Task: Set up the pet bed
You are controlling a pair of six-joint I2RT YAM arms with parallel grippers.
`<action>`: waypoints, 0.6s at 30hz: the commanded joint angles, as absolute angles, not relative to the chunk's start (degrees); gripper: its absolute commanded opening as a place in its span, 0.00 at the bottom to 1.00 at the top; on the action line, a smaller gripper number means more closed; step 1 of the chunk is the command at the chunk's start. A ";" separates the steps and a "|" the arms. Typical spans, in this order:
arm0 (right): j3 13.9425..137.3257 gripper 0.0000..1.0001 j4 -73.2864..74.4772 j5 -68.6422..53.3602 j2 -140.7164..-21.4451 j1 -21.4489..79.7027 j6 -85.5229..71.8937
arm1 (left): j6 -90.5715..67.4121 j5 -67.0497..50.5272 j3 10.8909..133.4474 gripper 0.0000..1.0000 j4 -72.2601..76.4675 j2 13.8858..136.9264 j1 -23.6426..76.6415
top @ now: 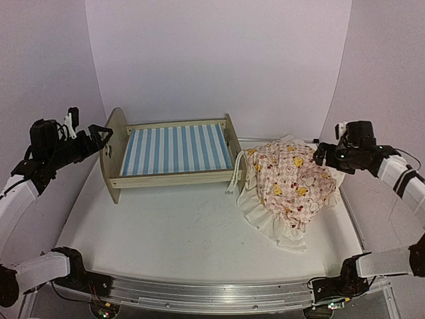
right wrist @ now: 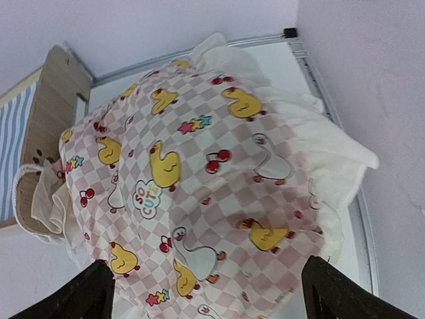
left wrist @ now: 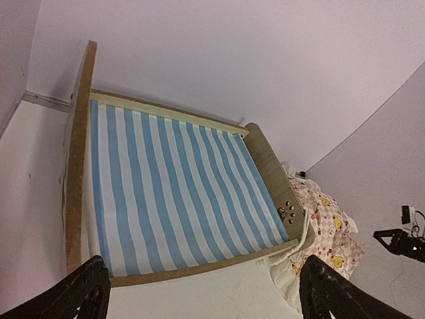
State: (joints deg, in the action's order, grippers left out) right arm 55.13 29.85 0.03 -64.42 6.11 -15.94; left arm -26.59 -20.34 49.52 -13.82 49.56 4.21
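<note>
Left gripper point(top: 99, 135), spread wide like right gripper point(top: 322, 156), is nearest: pet bed point(top: 174, 149) at its 3 o'clock, lying 9-to-3, headboard seemingly untouched.

Crumpled frilled duck-print quilt point(top: 292, 181) on the white table point(top: 186, 229), right of centre

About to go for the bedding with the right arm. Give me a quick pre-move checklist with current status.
1. Is the left gripper open and empty: ok.
2. Is the right gripper open and empty: ok, it hovers by the quilt.
3. Is the pet bed upright with its striped base bare: ok.
4. Does the quilt lie flat for a clean pinch: not ok, it is bunched in a heap against the footboard.
5. Is anything hidden under the heap: cannot tell.
</note>
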 commanded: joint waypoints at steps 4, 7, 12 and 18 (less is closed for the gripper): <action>69.43 1.00 36.16 15.19 -86.68 23.65 -7.09 | -29.70 -25.16 50.51 0.99 -8.34 52.85 10.12; 71.44 1.00 36.74 18.14 -92.50 25.07 -6.03 | -29.11 -22.59 50.42 0.99 -8.08 54.40 16.12; 72.22 1.00 37.17 19.64 -98.55 25.05 -5.36 | -29.18 -21.24 50.11 0.99 -7.33 58.62 22.24; 68.07 0.91 33.44 13.77 -101.77 26.10 -7.55 | -30.12 -19.28 50.79 0.99 -5.29 63.99 28.70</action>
